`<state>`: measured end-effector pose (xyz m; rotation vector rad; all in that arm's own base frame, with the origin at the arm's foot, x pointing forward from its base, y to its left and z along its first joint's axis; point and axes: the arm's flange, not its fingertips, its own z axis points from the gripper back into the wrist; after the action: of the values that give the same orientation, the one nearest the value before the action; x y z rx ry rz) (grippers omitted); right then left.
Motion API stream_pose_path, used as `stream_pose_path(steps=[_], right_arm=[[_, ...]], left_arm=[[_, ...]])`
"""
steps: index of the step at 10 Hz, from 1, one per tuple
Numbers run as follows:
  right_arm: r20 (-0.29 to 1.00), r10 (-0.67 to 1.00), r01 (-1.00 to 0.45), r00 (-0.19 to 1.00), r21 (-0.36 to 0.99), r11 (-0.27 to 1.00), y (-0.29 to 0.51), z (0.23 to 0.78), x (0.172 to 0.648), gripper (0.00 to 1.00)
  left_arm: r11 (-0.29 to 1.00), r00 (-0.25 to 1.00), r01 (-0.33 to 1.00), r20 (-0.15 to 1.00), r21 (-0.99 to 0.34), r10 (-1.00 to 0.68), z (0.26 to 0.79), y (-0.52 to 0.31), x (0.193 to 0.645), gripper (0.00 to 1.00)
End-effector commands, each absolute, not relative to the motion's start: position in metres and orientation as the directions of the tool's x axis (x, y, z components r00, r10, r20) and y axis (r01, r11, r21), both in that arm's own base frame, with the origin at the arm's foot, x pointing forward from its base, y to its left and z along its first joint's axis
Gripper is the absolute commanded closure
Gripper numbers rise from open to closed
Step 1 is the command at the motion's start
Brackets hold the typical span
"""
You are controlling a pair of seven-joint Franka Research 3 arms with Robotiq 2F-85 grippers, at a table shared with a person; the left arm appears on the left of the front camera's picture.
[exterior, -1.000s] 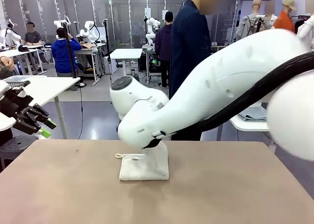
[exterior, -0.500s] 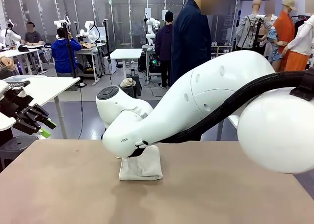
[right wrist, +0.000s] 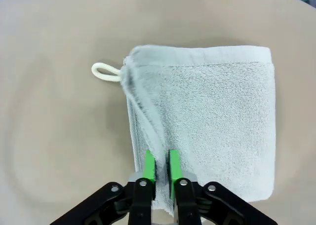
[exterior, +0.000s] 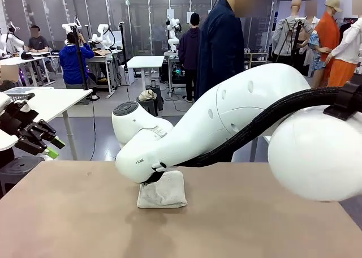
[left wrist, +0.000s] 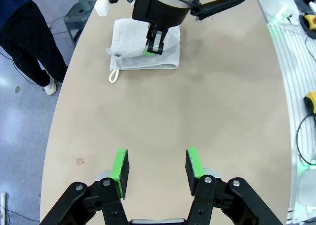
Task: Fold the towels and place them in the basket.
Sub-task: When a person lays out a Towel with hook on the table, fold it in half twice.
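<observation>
Your towel (exterior: pixel 164 196) is sitting on the bench (exterior: pixel 254 224), close to the far edge and a bit left of the middle. It's a pale off-white terry one, folded down into a chunky rectangle with the layers stacked fairly square. The little cord loop (right wrist: pixel 105 72) pokes out flat from one corner onto the bare top. From the right wrist view there's a raised ridge of cloth running from that loop corner down along one side of the towel, a bit blurry, so that side isn't lying flat.

Your right pincer (right wrist: pixel 161 167) is down on the towel at the end of that ridge. Its green pads (right wrist: pixel 149 168) sit only a sliver apart, and honestly I can't tell if there's cloth nipped between them or not.

Your left pincer (left wrist: pixel 157 158) is parked over the bench's left part, up in the air, pads well apart with nothing in between.

A person (exterior: pixel 218 48) in dark clothes is standing just behind the far edge.
</observation>
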<state>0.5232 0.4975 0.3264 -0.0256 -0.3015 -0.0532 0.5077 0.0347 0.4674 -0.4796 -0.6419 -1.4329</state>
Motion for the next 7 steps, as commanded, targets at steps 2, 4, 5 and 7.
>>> stream_pose_path(steps=[2, 4, 5, 7], right_arm=[[0.329, -0.125, 0.126, 0.936, 0.018, 0.992, 0.500, 0.328, 0.525, 0.73], [0.339, -0.139, 0.132, 0.931, 0.043, 0.990, 0.492, 0.339, 0.523, 0.53], [0.339, -0.143, 0.129, 0.930, 0.062, 0.990, 0.482, 0.349, 0.522, 0.17], [0.293, -0.137, 0.104, 0.946, 0.124, 0.987, 0.452, 0.377, 0.519, 0.00]], left_arm=[[0.093, 0.017, 0.992, 0.662, 0.080, -0.750, 0.469, 0.035, 0.506, 0.40], [0.093, 0.017, 0.992, 0.662, 0.080, -0.750, 0.469, 0.035, 0.506, 0.40], [0.093, 0.017, 0.992, 0.662, 0.080, -0.750, 0.469, 0.035, 0.506, 0.40], [0.093, 0.017, 0.992, 0.662, 0.080, -0.750, 0.469, 0.035, 0.506, 0.40]])
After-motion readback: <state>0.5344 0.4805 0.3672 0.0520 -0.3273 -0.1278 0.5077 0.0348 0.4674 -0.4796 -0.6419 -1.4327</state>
